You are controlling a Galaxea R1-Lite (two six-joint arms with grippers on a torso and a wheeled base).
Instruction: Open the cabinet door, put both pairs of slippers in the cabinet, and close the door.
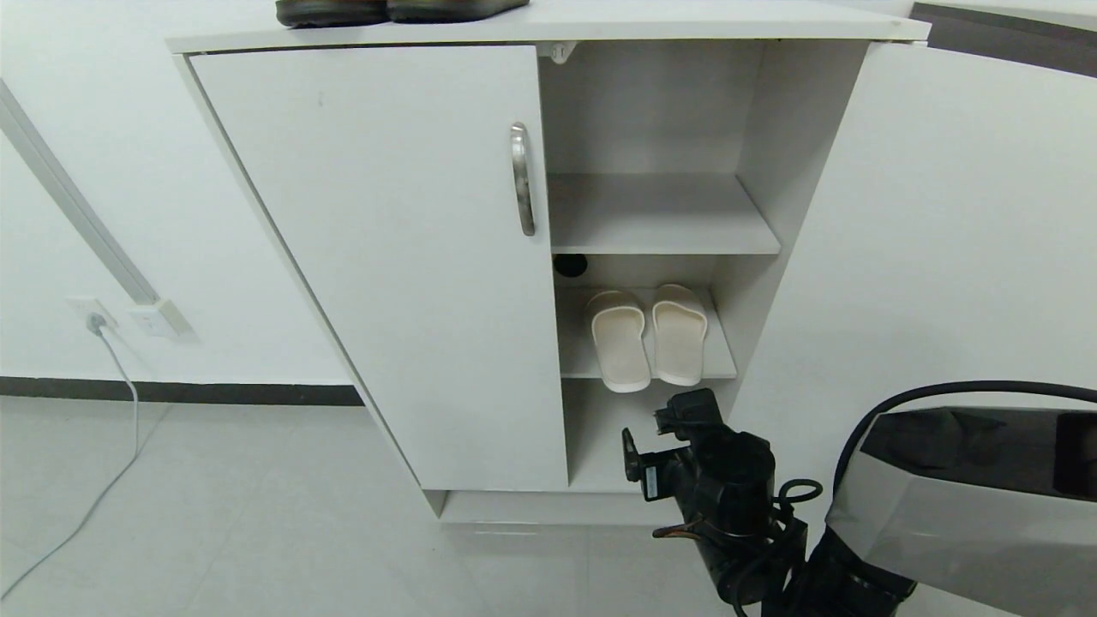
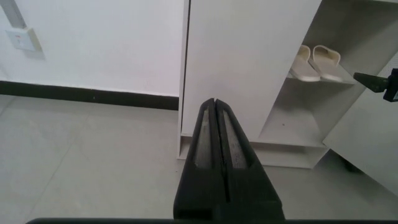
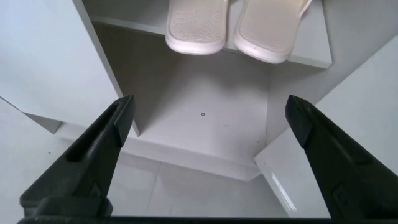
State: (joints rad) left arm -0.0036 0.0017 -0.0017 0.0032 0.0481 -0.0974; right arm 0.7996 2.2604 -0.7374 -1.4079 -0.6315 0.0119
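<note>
Slippers of the white pair [image 1: 647,336] lay side by side on the cabinet's [image 1: 548,30] lower shelf [image 1: 718,364], heels at its front edge. The dark pair [image 1: 398,10] sat on the cabinet's top, left of its middle. The right door [image 1: 943,240] stood open and the left door [image 1: 386,257] was shut. The right claw [image 3: 210,106] gaped wide and empty before the bottom compartment, below the white pair. The left claw [image 2: 215,104] was pressed closed, holding nothing.

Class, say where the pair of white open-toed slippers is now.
Head view: white slippers on the white cabinet's lower shelf, right compartment, just above the right gripper.
</note>
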